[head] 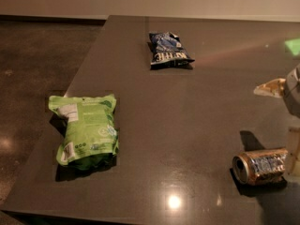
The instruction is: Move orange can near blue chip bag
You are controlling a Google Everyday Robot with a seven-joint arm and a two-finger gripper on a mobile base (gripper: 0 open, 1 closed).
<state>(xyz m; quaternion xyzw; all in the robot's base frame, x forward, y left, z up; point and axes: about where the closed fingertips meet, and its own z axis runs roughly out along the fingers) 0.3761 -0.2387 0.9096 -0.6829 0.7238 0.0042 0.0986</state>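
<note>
The orange can (260, 166) lies on its side at the table's front right, its open end facing left. The blue chip bag (167, 50) lies flat at the far middle of the table, well apart from the can. My gripper (287, 120) comes in from the right edge, just above and behind the can. It is open and empty. One pale finger (269, 87) points left, and the other (295, 150) hangs beside the can's right end. Most of the gripper is cut off by the frame edge.
A larger bright green bag (86, 130) lies at the front left of the dark table (187, 111). The table's left edge runs diagonally, with dark floor (37, 64) beyond it. A wall runs along the back.
</note>
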